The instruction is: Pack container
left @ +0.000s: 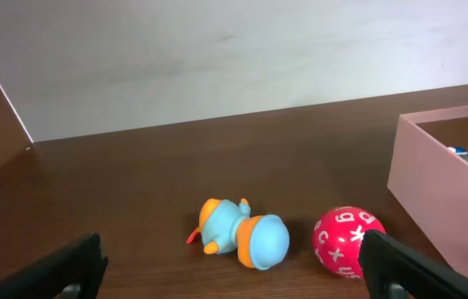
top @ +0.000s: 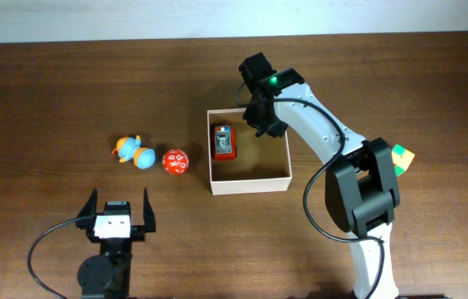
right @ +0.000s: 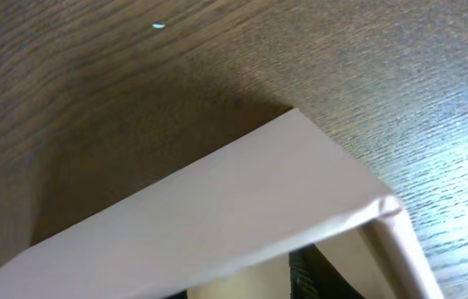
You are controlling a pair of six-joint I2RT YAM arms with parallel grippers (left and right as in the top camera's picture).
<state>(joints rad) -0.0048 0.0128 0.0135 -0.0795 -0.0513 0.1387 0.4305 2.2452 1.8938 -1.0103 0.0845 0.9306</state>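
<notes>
The right claw point(top: 260, 119), part open, is positioned at the container point(top: 251, 184), judged light and thin-walled, best pinched across one wall.

- Finding: a robotics lab test bench
- Two jointed robot arms stand at the near edge of the surface point(top: 51, 83): the right arm point(top: 321, 129) is white with black joints, the left arm point(top: 105, 266) is black
- A green indicator light point(top: 274, 80) glows on the right arm
- A black cable point(top: 39, 249) loops exposed beside the left arm's base
- The surface is dark wood-grain, backed by a plain pale wall point(left: 217, 58)
- Small items are set out apart: a blue and orange toy duck point(top: 131, 151), a red lettered ball point(top: 175, 161), a thin-walled container point(top: 249, 184)
</notes>
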